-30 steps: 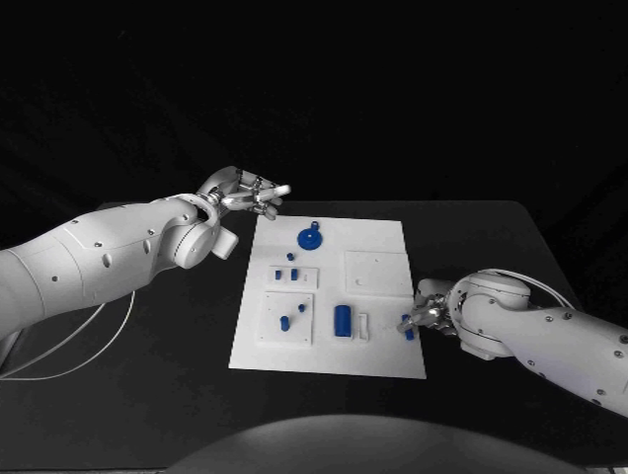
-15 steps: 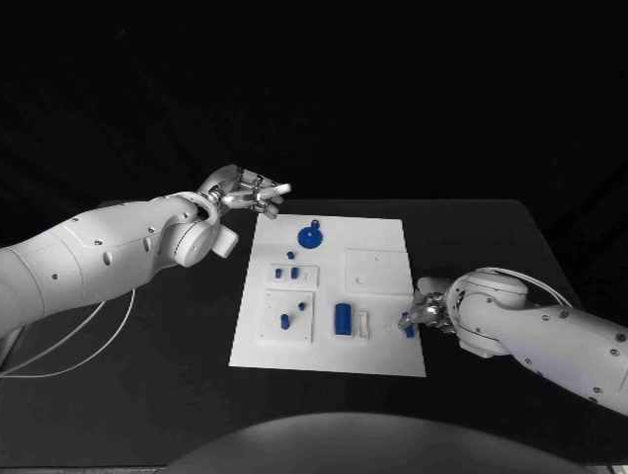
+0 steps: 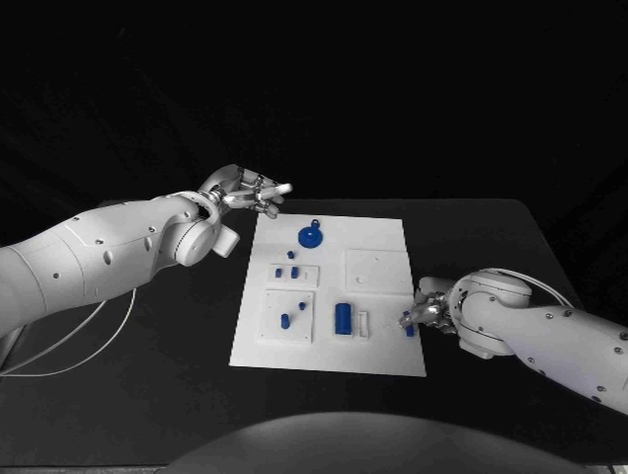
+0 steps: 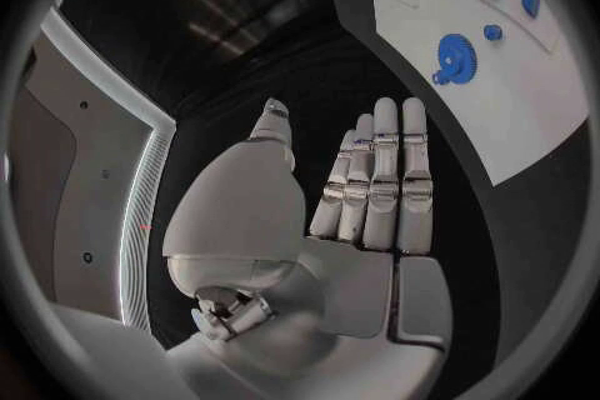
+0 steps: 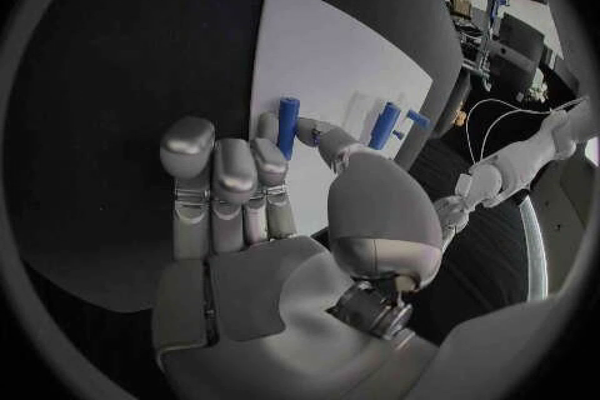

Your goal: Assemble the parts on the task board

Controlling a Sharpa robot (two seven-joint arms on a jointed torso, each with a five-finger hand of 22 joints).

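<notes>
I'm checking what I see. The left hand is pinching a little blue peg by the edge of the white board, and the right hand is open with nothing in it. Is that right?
The hands are swapped. In the right wrist view, the right hand pinches the blue peg at the board's edge. The left wrist view shows the left hand open, holding nothing.

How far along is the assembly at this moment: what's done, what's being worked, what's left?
Several blue parts already sit on the task board: a gear at its far end, a cylinder near the middle. In hand: the right hand pinches a small blue peg at the board's right edge, not yet seated. The left hand hovers open off the board's far left corner. Whether the other small pieces are seated can't be judged.
</notes>
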